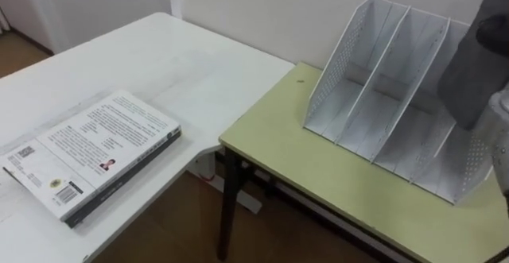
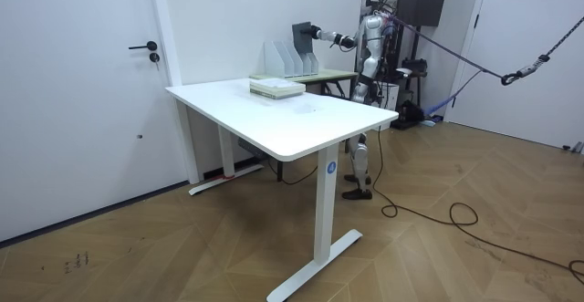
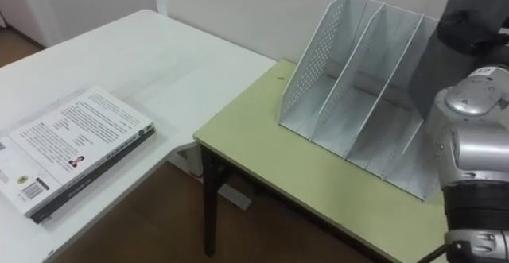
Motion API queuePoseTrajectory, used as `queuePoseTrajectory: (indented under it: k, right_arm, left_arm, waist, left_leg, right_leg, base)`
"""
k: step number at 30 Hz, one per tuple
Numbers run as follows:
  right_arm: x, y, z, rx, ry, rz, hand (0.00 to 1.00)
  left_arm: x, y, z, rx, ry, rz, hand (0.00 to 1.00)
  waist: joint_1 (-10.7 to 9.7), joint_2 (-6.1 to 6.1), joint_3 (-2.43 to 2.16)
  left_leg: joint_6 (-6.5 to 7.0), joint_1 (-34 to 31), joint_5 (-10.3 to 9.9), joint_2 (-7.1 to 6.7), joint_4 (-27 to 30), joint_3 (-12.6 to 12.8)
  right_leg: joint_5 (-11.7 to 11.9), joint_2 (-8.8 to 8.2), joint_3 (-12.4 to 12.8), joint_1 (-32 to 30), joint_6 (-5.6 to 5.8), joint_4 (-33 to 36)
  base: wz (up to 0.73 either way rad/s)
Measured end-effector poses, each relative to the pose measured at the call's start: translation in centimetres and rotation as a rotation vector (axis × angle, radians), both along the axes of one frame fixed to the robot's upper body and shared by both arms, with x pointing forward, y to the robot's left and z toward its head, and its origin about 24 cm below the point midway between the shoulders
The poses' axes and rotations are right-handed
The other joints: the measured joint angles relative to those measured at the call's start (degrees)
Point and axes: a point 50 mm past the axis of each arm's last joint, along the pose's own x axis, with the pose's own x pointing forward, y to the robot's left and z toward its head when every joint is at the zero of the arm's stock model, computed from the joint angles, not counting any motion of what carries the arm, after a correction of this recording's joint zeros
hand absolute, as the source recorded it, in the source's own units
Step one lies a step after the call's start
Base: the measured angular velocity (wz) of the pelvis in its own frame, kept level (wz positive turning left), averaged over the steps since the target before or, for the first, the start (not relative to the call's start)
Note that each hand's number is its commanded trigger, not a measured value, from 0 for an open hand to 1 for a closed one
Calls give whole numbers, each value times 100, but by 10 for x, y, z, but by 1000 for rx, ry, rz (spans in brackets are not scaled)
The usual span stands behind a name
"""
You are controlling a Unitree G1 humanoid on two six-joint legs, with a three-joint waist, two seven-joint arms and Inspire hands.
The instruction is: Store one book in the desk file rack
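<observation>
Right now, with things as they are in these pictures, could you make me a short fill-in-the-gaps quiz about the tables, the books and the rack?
1. The rack stands on the ___ table.
2. The books lie flat on the ___ table.
3. The slots of the rack that can be seen are all ___.
4. Seen from the robot's eyes, a dark book is held up at the rack's ___ end.

Missing words: green; white; empty; right
</observation>
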Motion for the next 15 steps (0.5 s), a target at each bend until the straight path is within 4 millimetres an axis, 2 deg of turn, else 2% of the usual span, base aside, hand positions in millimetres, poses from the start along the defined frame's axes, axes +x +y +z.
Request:
queuePoseTrajectory:
  k: [9,10,11,15]
  right_arm:
    - [3,-15,7,7,31,-39,100]
    - [3,-15,8,5,28,-40,26]
    - [3,-17,11,0,25,-45,0]
    - [6,-18,15,12,21,-37,0]
  left_arm:
    - [0,0,0,-1,1,8,0]
    - [0,0,0,0,1,5,0]
    - [0,0,0,1,2,1,0]
    - [0,0,0,-1,8,4,0]
  waist:
    - [-6,41,-24]
    - [-11,48,-28]
    - [-4,55,-33]
    - [10,59,-36]
  left_leg:
    - [0,-48,0,-3,-1,-2]
    - [0,-54,0,-3,0,-5]
    - [0,-56,0,-3,-1,-8]
    - [0,-53,0,1,-1,-17]
  right_leg:
    - [4,6,-25,1,-2,-70]
    - [6,6,-37,1,-3,-76]
    - [6,5,-53,1,-3,-79]
    - [6,9,-52,1,-4,-84]
  base:
    - [1]
    - [6]
    - [6]
    - [1]
